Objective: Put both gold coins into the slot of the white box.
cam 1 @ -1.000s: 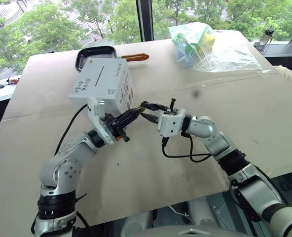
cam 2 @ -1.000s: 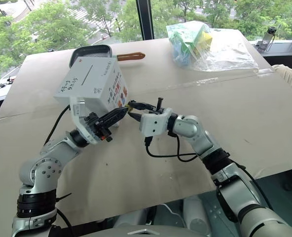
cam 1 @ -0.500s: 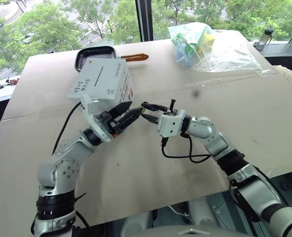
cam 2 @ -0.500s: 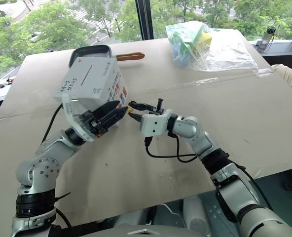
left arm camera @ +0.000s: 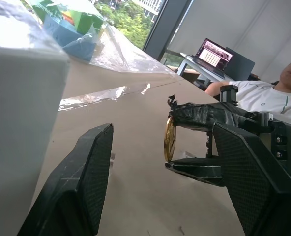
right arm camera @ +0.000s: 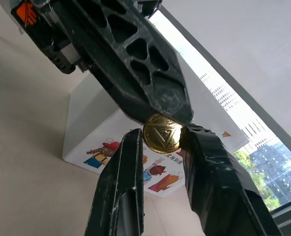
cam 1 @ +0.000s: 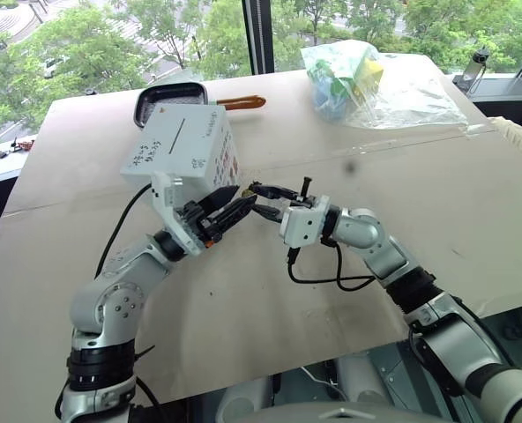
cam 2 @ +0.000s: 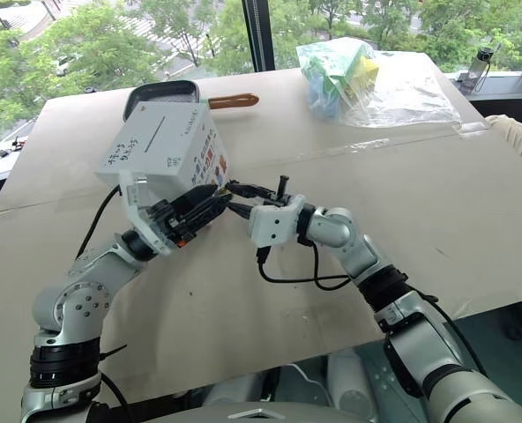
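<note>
The table carries the box, slot up. Just in front, the right gripper pinches a coin edge-on; the left gripper gapes wide around it. It's a handover, I'd say: the left must clamp before the right lets go.

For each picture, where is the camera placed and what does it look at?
Head views: from above, looking down the table at both arms and the white box.
Left wrist view: along the open left gripper toward the coin held by the right gripper.
Right wrist view: along the right gripper's fingers, pinching the coin against the box.
Shared: coin, box.
</note>
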Motion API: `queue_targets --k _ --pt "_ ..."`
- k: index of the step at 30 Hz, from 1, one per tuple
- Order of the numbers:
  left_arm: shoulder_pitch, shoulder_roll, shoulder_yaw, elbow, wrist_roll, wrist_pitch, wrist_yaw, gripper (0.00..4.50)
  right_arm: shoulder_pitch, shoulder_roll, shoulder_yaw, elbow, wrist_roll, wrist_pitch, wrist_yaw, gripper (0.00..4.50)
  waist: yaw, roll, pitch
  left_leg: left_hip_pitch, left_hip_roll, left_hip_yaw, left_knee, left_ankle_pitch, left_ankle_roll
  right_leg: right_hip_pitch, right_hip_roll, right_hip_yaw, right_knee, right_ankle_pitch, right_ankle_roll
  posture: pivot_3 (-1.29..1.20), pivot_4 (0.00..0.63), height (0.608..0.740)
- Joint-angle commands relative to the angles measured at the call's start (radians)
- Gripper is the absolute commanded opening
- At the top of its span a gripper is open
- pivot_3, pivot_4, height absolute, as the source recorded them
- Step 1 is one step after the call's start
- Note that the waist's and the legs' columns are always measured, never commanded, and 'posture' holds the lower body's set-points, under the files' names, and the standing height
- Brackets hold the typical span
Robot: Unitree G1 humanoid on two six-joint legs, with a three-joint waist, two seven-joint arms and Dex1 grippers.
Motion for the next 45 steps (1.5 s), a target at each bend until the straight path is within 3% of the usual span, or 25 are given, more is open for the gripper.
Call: queue_targets --k 1,6,7,17,21,26,31,35,40,45 --pt "-0.017 0.010 0.018 -0.014 -0.020 -0.002 -0.010 2.50 -0.021 0.012 -0.001 -0.036 0.011 -0.025 -0.008 0.61 0.000 0.000 0.000 0.000 0.000 0.000 0.000 0.000 0.000 0.000 0.000 0.000 0.000 0.000 0.000 0.00 0.150 0.721" --pt "-0.018 0.011 0.018 -0.013 -0.022 -0.005 -0.010 0.29 -0.021 0.013 0.000 -0.032 0.011 -0.027 -0.007 0.61 0.000 0.000 0.000 0.000 0.000 0.000 0.000 0.000 0.000 0.000 0.000 0.000 0.000 0.000 0.000 0.00 0.150 0.721" --pt "-0.016 0.013 0.015 -0.013 -0.020 -0.006 -0.012 0.06 -0.021 0.013 0.000 -0.031 0.011 -0.027 -0.007 0.61 0.000 0.000 0.000 0.000 0.000 0.000 0.000 0.000 0.000 0.000 0.000 0.000 0.000 0.000 0.000 0.00 0.150 0.721" --pt "-0.014 0.014 0.004 -0.013 -0.019 0.000 -0.018 0.06 -0.020 0.005 -0.007 -0.044 0.014 -0.004 0.001 0.61 0.000 0.000 0.000 0.000 0.000 0.000 0.000 0.000 0.000 0.000 0.000 0.000 0.000 0.000 0.000 0.00 0.150 0.721" --pt "-0.033 0.016 0.020 -0.004 0.003 -0.028 -0.006 0.00 -0.020 0.002 -0.021 -0.071 0.050 0.077 0.040 2.50 0.000 0.000 0.000 0.000 0.000 0.000 0.000 0.000 0.000 0.000 0.000 0.000 0.000 0.000 0.000 0.00 0.150 0.721" --pt "-0.084 0.069 0.101 -0.042 -0.012 -0.029 0.040 0.00 -0.014 0.004 -0.077 -0.088 0.161 0.236 0.089 4.43 0.000 0.000 0.000 0.000 0.000 0.000 0.000 0.000 0.000 0.000 0.000 0.000 0.001 0.000 0.000 0.00 0.150 0.721" --pt "-0.188 0.140 0.158 -0.082 -0.006 -0.002 0.149 0.00 0.019 0.031 -0.154 -0.273 0.482 0.608 0.227 4.43 0.003 0.000 0.000 -0.001 0.000 -0.001 0.000 0.000 0.000 0.000 -0.001 0.000 0.000 0.000 0.000 0.00 0.150 0.721" --pt "-0.305 0.190 0.166 -0.019 0.173 0.014 0.379 0.00 -0.043 0.057 -0.245 -0.406 0.694 0.852 0.219 4.43 0.000 0.000 0.001 -0.001 0.000 -0.002 0.001 0.000 0.000 0.000 -0.001 -0.001 0.001 0.000 0.000 0.00 0.150 0.721" --pt "-0.281 0.217 0.121 -0.024 0.308 0.028 0.461 0.00 -0.108 0.055 -0.300 -0.456 0.792 1.036 0.171 4.43 0.000 0.000 0.000 0.002 0.000 -0.001 -0.001 0.000 0.000 0.000 0.000 0.002 0.001 0.000 0.000 0.00 0.150 0.721" --pt "-0.278 0.186 0.111 -0.017 0.338 0.041 0.478 0.00 -0.138 0.042 -0.320 -0.466 0.824 1.117 0.151 4.43 0.004 0.000 0.000 -0.001 0.000 -0.002 0.000 0.000 0.000 -0.002 0.000 0.001 0.001 0.000 0.000 0.00 0.150 0.721"
